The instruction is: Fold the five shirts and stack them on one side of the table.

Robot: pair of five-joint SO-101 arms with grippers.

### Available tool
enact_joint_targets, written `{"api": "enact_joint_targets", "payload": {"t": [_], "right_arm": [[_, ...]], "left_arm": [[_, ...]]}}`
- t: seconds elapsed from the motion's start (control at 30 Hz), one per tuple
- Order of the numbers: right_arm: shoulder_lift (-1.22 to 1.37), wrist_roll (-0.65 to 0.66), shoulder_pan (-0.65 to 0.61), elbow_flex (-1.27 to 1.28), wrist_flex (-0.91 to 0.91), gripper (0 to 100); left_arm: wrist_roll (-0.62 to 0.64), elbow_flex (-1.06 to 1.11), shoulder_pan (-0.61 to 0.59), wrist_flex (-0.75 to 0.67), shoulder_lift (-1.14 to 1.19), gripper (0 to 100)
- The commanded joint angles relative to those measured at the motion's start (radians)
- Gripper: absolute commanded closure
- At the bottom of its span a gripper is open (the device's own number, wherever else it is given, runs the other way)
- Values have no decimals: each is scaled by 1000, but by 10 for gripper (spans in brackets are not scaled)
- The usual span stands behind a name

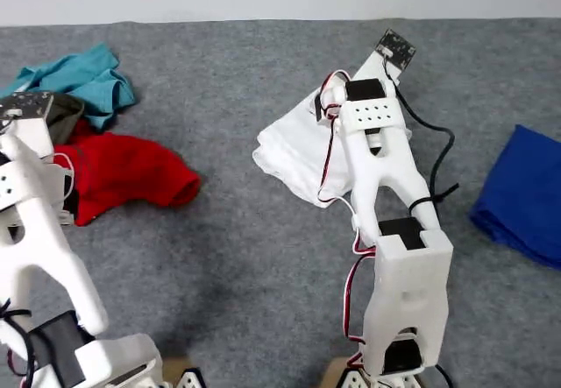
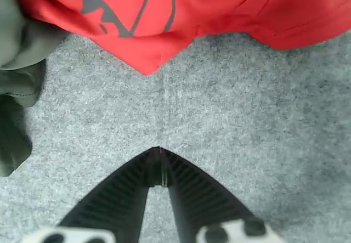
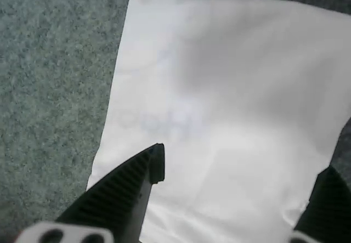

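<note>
Mid-desk, under the right arm: white cotton shirt [image 1: 285, 156] lying on the grey felt-covered desk [image 1: 245, 257]. The right wrist view shows a smooth panel with one straight edge and a square corner. From above, the near side looks bunched in loose layers.

Right pincer [image 3: 244, 169]: spread wide, hovering over the white cloth, gripping nothing.

Left pincer [image 2: 160, 158]: pressed together, empty, above bare felt just beside a corner of the red printed shirt [image 2: 192, 12]. A dark olive garment [image 2: 13, 56] touches the red one. A teal shirt [image 1: 79, 77] lies crumpled beyond them at the far left. A royal-blue shirt [image 1: 521, 195] sits at the right edge, well apart, and appears already folded.

Judgement: the step in hand is a fold of the white shirt. Three shirts at the left look untouched, so the task is early.

Notes for doing it well:
- Close on an edge or corner, not mid-panel, and catch all layers there.
- Lift low and carry the edge across until the borders meet.
- Felt likely drags on cloth, so pull slowly or the whole shirt slides.
- Smooth the bunched side before creasing.
</note>
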Motion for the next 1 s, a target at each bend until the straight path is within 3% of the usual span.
{"api": "enact_joint_targets", "payload": {"t": [0.0, 0.37, 0.7, 0.83, 0.97], "right_arm": [[-12, -17, -1, -44, -2, 586], [27, -35, 35, -46, 2, 586], [263, 0, 31, -141, -143, 592], [371, 9, 33, -272, -137, 688], [429, 9, 39, -384, -70, 880]], "left_arm": [[-5, -8, 2, 5, -43, 996], [-6, -4, 6, -23, -40, 996], [-6, -7, 8, -25, -38, 996], [-6, -7, 8, -25, -38, 996], [-6, -7, 8, -25, -41, 996]]}}
